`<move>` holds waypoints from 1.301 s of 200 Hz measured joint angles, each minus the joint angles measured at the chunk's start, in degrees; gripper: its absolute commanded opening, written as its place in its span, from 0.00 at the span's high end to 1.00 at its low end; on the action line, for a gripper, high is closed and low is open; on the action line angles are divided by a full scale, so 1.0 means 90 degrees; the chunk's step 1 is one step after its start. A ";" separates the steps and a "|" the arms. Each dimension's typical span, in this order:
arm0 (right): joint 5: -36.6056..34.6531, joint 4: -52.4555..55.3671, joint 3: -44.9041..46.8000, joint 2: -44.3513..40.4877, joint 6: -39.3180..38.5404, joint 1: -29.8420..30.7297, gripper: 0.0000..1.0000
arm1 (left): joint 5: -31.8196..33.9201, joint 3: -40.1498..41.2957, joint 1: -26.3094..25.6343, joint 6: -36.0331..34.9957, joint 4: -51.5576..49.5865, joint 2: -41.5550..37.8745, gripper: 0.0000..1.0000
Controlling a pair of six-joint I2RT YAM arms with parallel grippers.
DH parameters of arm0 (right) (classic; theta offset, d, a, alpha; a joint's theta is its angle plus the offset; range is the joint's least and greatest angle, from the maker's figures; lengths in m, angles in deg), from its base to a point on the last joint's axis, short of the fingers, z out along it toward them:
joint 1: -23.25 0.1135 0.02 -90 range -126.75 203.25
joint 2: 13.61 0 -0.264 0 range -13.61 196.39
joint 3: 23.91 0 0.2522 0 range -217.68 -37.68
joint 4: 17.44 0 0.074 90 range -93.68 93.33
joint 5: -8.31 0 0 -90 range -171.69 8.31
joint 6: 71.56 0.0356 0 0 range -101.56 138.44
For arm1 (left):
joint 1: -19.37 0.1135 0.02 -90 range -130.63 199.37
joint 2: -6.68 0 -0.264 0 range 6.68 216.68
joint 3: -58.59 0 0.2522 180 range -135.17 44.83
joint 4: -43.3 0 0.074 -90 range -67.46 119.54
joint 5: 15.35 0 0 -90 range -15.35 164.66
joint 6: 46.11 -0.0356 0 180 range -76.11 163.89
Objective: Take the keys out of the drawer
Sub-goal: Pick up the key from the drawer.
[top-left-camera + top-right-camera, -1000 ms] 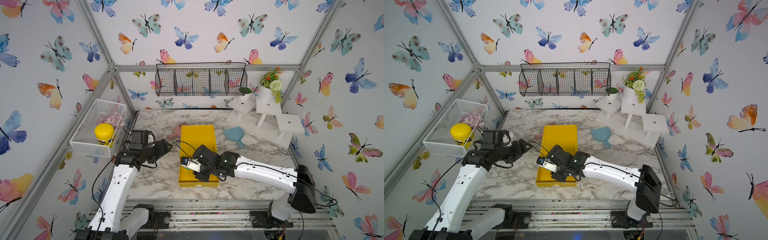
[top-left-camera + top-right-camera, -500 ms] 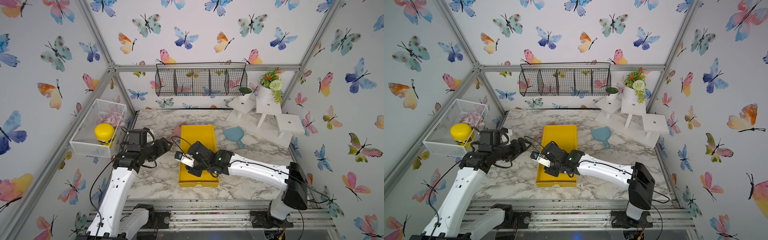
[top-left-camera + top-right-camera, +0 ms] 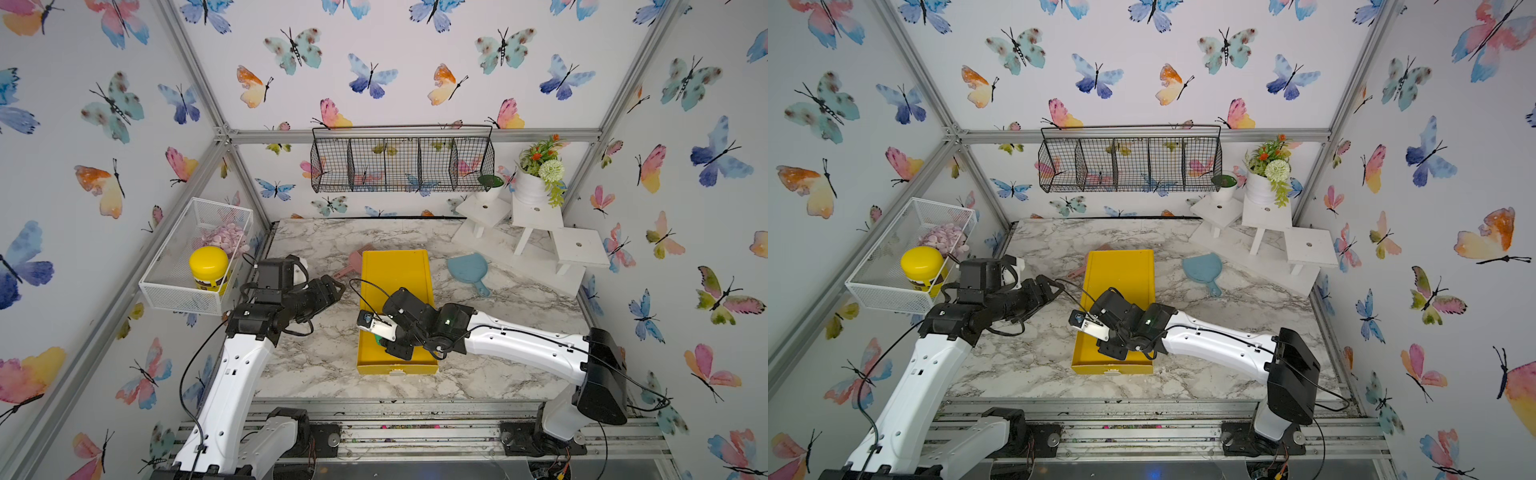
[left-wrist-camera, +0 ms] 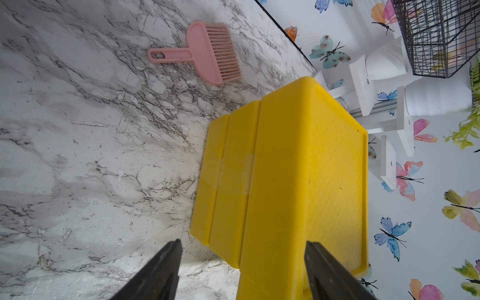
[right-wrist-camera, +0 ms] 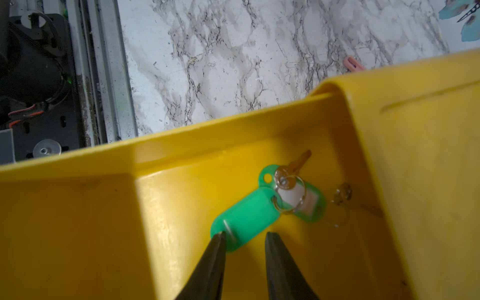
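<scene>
Right wrist view bares the drawer point(image 5: 181, 155)

Both top views lose its inside under the right arm point(image 3: 519, 345). Green-tagged keys point(image 5: 270, 205) lie in its corner; the right gripper point(image 5: 244, 233), narrowly parted, straddles one tag's point(image 5: 246, 218) end, gripping nothing.

Keys point(image 5: 283, 173) w/ 2 green oblong tags point(image 5: 246, 217) on silver rings, tags overlapped, flat on floor of open yellow drawer point(image 5: 181, 145) nr a corner; one white label up.
</scene>
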 measured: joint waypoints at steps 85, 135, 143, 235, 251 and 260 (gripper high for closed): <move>-0.0262 -0.0109 -0.0595 0.0029 0.0168 0.0000 0.62 | -0.0129 -0.0049 0.0000 -0.0219 -0.0002 0.0063 0.20; -0.0527 -0.0338 -0.0593 0.0398 0.0236 0.0034 0.62 | -0.0172 -0.0146 0.0000 -0.0355 -0.0005 0.0056 0.20; -0.0563 -0.0367 -0.0590 0.0430 0.0236 0.0044 0.61 | -0.0172 -0.0146 0.0000 -0.0372 -0.0012 0.0056 0.20; -0.0801 -0.0631 -0.0588 0.0729 0.0393 0.0056 0.63 | -0.0182 -0.0146 0.0000 -0.0510 -0.0119 0.0051 0.20; -0.0816 -0.0673 -0.0585 0.0748 0.0447 0.0058 0.64 | -0.0182 -0.0146 0.0000 -0.0534 -0.0136 0.0051 0.20; -0.0818 -0.0702 -0.0583 0.0748 0.0476 0.0058 0.65 | -0.0182 -0.0146 0.0000 -0.0554 -0.0151 0.0051 0.20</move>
